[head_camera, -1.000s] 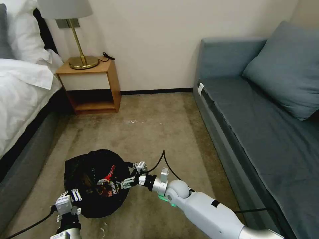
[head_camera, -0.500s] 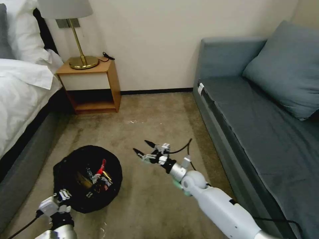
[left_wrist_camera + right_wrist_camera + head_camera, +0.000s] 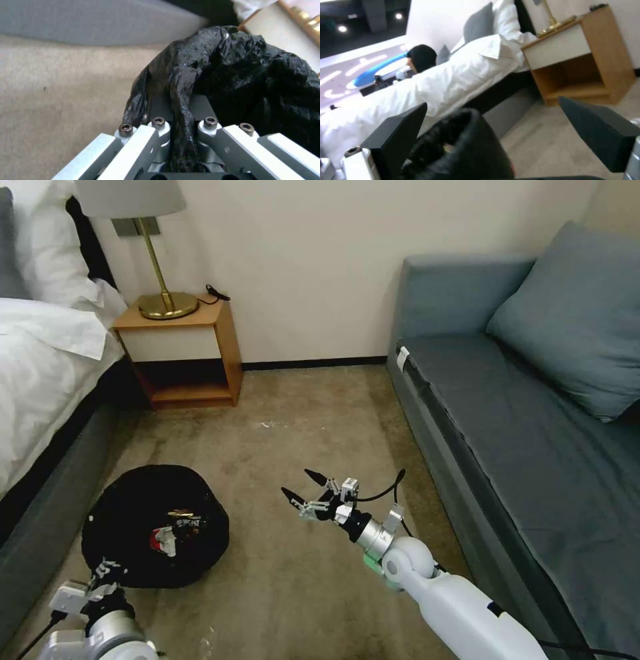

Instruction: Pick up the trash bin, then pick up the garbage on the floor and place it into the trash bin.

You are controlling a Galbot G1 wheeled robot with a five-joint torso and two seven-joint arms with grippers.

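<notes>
The trash bin [image 3: 157,527], w/ black bag liner, sits low over the carpet [image 3: 300,433] at the robot's left, next to the bed [image 3: 47,380]. The left gripper [image 3: 100,580] is at the bin's near rim, fingers [image 3: 146,135] clamped on a fold of the bag, as the left wrist view shows. Garbage inside: red-and-white wrapper [image 3: 162,537] & a gold-brown wrapper [image 3: 181,513] on top. The right gripper [image 3: 305,487] hovers above bare carpet, right of the bin & apart from it, fingers [image 3: 400,130] spread wide, holding nothing. Nightstand [image 3: 183,347] w/ lamp [image 3: 143,247] by the far wall; sofa [image 3: 533,413] on the right.
</notes>
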